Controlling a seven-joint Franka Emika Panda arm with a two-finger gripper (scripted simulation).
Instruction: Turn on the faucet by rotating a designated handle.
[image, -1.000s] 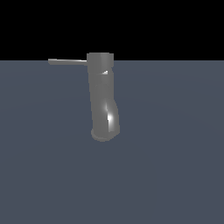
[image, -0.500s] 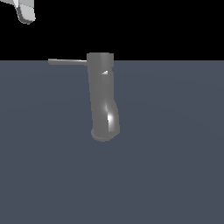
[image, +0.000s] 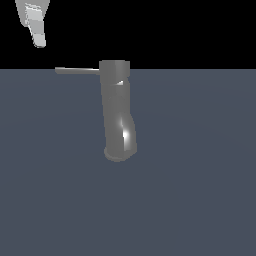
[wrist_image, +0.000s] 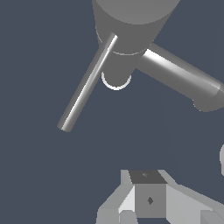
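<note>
Currently on hand: one faucet, upright near the middle of the bench toward its far edge, with the handle jutting level from its top toward the exterior view's left. Gripper hangs high above the far left corner, well apart from the handle, holding nothing; finger spread cannot be told. Recommended: descend beside the rod's free end, then push sideways there, where leverage is likely best.

White end effector high at the exterior view's upper left, touching nothing.
</note>
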